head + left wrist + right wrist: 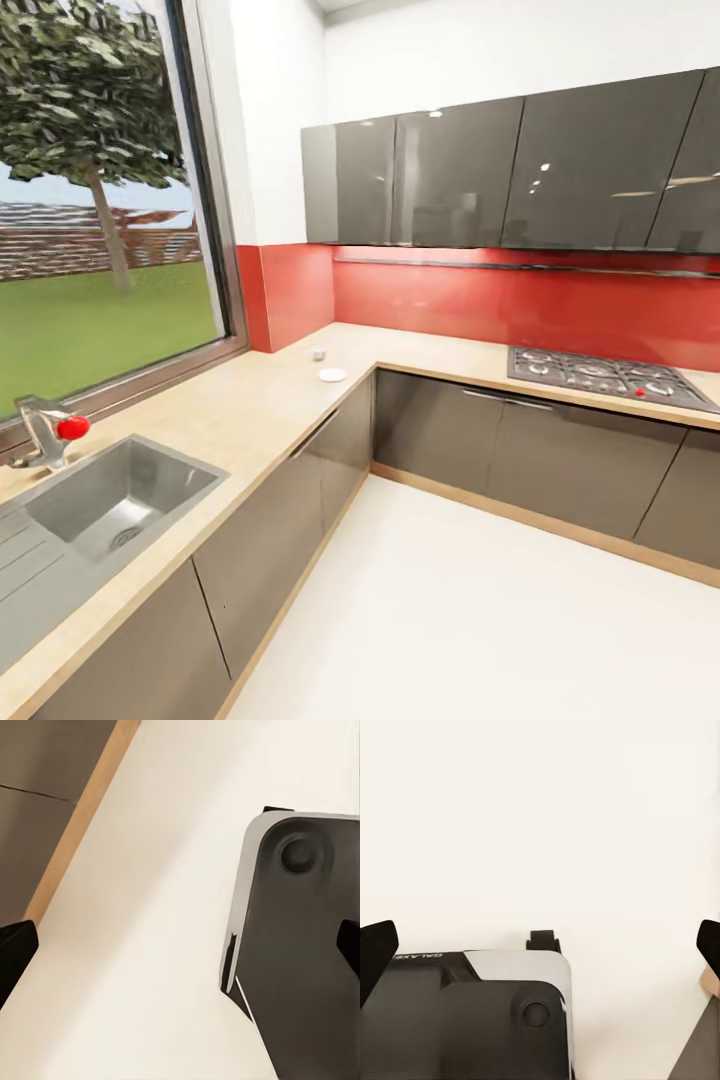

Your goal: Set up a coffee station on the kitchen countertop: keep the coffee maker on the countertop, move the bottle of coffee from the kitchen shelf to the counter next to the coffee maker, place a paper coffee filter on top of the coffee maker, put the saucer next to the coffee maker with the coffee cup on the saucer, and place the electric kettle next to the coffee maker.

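Head view: an L-shaped tan desk [250,400] runs under a big window and along a red backsplash. Near the inner corner stand the cup [318,353] and, just beside it toward the desk's edge, the saucer [332,375], apart from each other. A sink [120,500] sits nearer the camera and a hob [600,375] lies at the far right.

Both pieces look like thin white china: light, stiff, smooth and easily chipped. I judge the cup is best pinched across its rim or wall, not by the tiny handle. The saucer lies flat, so a grip would have to catch its raised rim at the edge, and it may slide on the smooth desk.

Left wrist view: the left tool [180,949] hangs over pale floor beside the robot's base [300,967]; its dark fingertips stand wide apart, released, grasping nothing.

Right wrist view: the right tool [540,949] is likewise spread and empty above floor and base.
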Motion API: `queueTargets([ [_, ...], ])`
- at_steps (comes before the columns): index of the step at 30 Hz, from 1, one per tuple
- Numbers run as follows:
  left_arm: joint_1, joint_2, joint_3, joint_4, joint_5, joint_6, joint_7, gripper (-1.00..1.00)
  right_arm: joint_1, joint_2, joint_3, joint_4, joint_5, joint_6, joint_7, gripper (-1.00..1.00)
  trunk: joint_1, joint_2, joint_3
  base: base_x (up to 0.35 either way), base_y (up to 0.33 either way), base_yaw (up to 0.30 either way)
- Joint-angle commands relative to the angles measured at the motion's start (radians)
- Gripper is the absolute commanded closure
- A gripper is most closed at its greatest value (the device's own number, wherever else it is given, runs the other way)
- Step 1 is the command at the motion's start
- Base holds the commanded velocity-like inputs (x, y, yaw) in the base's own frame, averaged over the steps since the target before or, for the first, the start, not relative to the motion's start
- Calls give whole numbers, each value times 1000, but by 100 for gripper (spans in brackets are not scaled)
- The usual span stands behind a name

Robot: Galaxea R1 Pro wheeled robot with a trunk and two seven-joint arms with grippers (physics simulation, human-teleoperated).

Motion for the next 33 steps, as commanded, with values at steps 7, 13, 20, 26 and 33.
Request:
queueTargets([
  [7, 0, 1, 7, 0, -10, -1, 3, -100, 0, 0, -8, -2, 9, 6, 4, -100, 1, -1, 0, 282, -165, 0],
  [13, 0, 0, 8, 0, -10, -2, 3, -100, 0, 0, -8, -2, 9, 6, 4, -100, 1, -1, 0, 282, -166, 0],
  [20, 0, 0, 8, 0, -10, -2, 3, -100, 0, 0, -8, -2, 9, 6, 4, -100, 1, -1, 0, 282, -165, 0],
  [26, 0, 0, 8, 0, -10, -2, 3, -100, 0, 0, -8, -2, 9, 6, 4, -100, 1, -1, 0, 282, -158, 0],
  [33, 0, 0, 8, -1, -12, -2, 3, -100, 0, 0, -8, -2, 8, 5, 4, -100, 1, -1, 0, 283, -149, 0],
])
